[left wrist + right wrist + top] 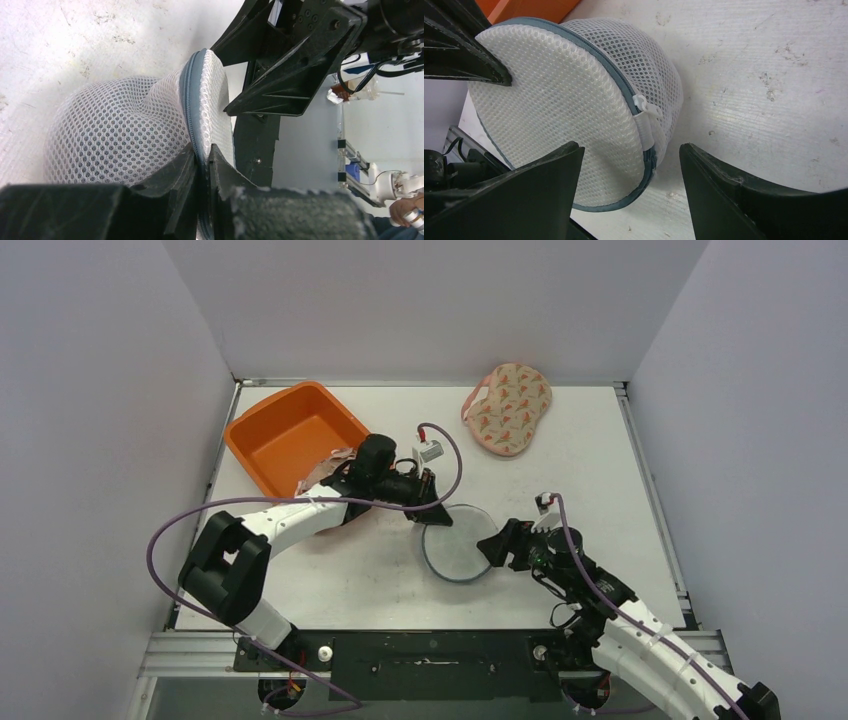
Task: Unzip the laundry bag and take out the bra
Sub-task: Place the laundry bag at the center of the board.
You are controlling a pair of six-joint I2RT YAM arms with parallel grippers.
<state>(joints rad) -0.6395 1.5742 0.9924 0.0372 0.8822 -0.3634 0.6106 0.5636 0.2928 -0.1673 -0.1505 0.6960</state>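
Because mesh is soft and light, laundry bag (458, 543) gives way under any push, so needs counter-hold. Bag sits at desk (600, 450) centre, one edge raised. Left pincer (201, 161) pressed together on grey zip seam (189, 100) at rim. Right pincer (630, 146) spread, either side of white zip pull (644, 107), not touching. Best hold: that small tab; looks smooth, may slip. Bra not visible through mesh.

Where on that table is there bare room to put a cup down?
On the right, between the patterned cloth and the right arm. At the back, between the bin and that cloth. In front, between the left arm and the near edge. Crowded in the middle, where the left gripper and right gripper meet at the bag.
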